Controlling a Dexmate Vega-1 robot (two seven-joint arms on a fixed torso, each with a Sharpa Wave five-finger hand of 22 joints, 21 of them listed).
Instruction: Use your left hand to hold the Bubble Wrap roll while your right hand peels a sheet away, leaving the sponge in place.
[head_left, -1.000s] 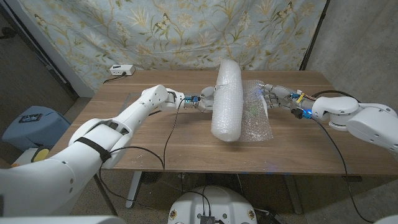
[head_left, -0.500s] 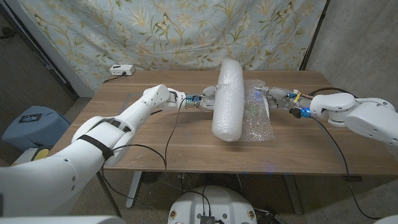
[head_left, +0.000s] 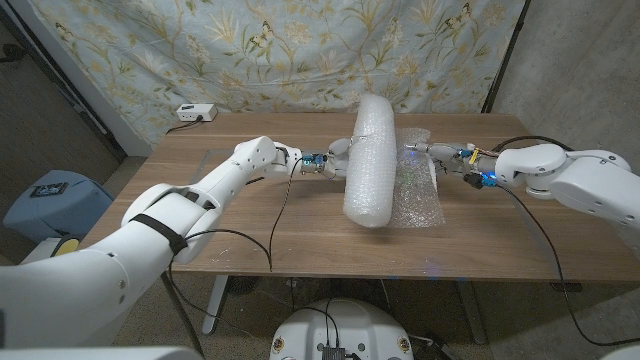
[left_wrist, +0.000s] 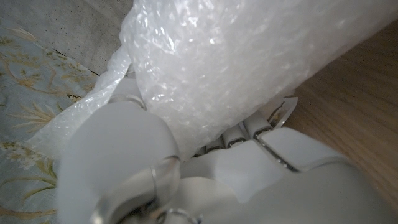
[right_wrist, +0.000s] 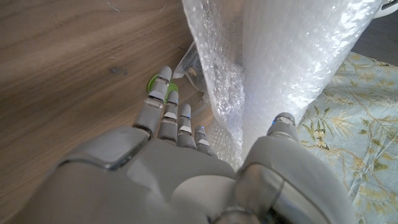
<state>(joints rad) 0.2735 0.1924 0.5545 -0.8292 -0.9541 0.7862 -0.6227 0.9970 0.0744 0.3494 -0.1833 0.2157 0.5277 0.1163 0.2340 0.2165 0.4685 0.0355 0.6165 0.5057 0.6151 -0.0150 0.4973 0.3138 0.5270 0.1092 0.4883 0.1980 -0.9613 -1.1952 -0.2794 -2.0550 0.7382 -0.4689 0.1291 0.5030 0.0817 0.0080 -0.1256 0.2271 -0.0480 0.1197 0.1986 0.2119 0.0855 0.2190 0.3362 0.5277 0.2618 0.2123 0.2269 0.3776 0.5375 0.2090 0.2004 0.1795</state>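
Roll (head_left: 367, 160) lies mid-table, left hand (head_left: 335, 160) gripping its side. Right wrist view alone shows the right hand (right_wrist: 186, 155) open beside the loose sheet (right_wrist: 217, 81), with something green (right_wrist: 154, 83) beyond its fingers.

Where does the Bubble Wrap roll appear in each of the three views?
Head view: Bubble Wrap roll lies at table centre, between both hands.
Left wrist view: the roll is close up against the left hand.
Right wrist view: the roll is beyond the right hand.
Shared landmark: wooden table.
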